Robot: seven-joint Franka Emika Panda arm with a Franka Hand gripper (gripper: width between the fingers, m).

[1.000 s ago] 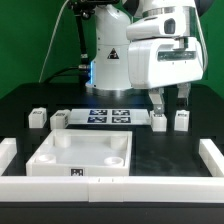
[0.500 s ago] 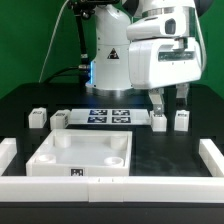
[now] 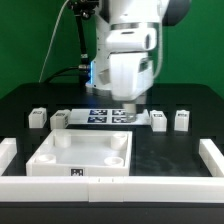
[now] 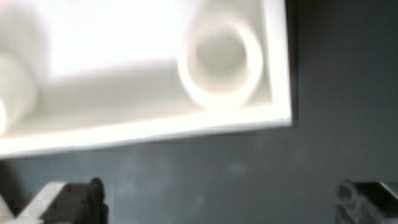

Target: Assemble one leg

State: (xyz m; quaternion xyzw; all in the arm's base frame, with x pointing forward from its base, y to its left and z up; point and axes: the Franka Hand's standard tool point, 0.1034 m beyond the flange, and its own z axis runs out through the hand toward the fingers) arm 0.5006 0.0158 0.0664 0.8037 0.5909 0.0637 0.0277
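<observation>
Four small white legs stand in a row on the black table: two at the exterior view's left (image 3: 38, 118) (image 3: 60, 118) and two at its right (image 3: 158, 119) (image 3: 181, 119), each with a marker tag. My gripper (image 3: 129, 106) hangs open and empty above the bare table, beside the large white tabletop (image 3: 80, 155). In the wrist view the gripper (image 4: 217, 205) is open, its dark fingertips (image 4: 71, 200) wide apart over bare black table. The tabletop's corner (image 4: 107, 90) with a round socket (image 4: 222, 65) lies ahead of them. No leg shows in the wrist view.
White L-shaped border walls (image 3: 8, 152) (image 3: 212, 156) run round the front and sides of the table. The robot's base (image 3: 100, 70) stands behind the marker board.
The arm has swung from above the two legs at the exterior view's right toward the left, to above the bare table beside the tabletop. The gripper stays open and empty. The legs have not moved.
</observation>
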